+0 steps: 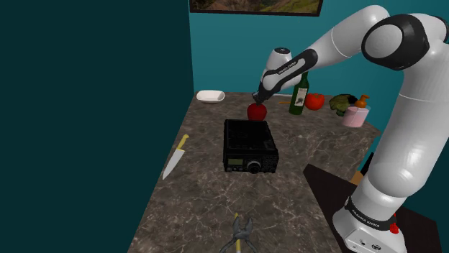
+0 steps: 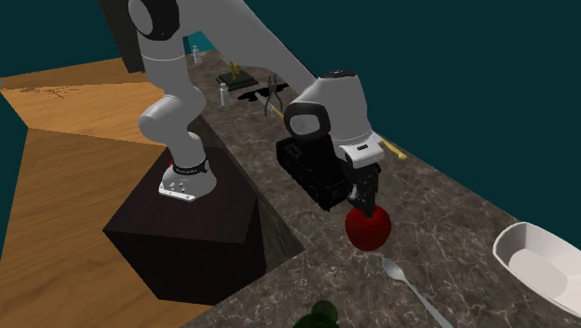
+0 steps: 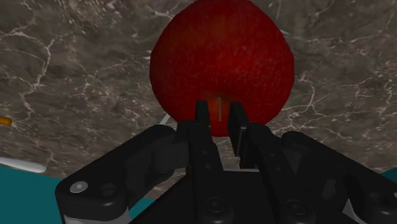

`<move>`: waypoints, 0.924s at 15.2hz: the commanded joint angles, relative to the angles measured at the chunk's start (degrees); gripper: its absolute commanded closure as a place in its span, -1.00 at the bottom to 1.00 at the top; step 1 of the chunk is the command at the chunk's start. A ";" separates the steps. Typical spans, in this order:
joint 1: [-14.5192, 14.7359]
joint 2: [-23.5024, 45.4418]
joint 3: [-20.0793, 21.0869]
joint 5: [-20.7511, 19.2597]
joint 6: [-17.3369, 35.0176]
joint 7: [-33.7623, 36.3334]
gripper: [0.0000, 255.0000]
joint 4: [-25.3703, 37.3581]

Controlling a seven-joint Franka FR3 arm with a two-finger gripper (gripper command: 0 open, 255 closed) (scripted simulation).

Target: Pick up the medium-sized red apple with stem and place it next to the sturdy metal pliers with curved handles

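Gripper [image 3: 219,109] pinches apple [image 3: 221,57] top nr radio [image 1: 250,146].

Heads up, the black radio [image 1: 250,146] sits right between the apple [image 1: 257,111] and the pliers [image 1: 241,233], so a straight low line along the counter [image 1: 201,208] is blocked. You've got open air above it. On the shoulder view's left there's a bare lane between the radio and the knife [image 1: 175,157], with the teal wall just past the knife. The lane on the radio's other side is bare too, but it runs toward the stand. Behind the apple it's crowded: wine bottle [image 1: 298,93], tomato [image 1: 314,101], white dish [image 1: 210,95], plus a spoon [image 2: 414,289] near it. The marble around the pliers isn't bare: a thin yellow stick lies there.
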 commanded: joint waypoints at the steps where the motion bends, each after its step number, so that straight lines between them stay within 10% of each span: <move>1: 0.08 0.20 0.10 0.01 -0.07 0.03 1.00 -0.15; 14: 0.19 -2.65 0.14 0.02 -5.08 -0.40 1.00 2.06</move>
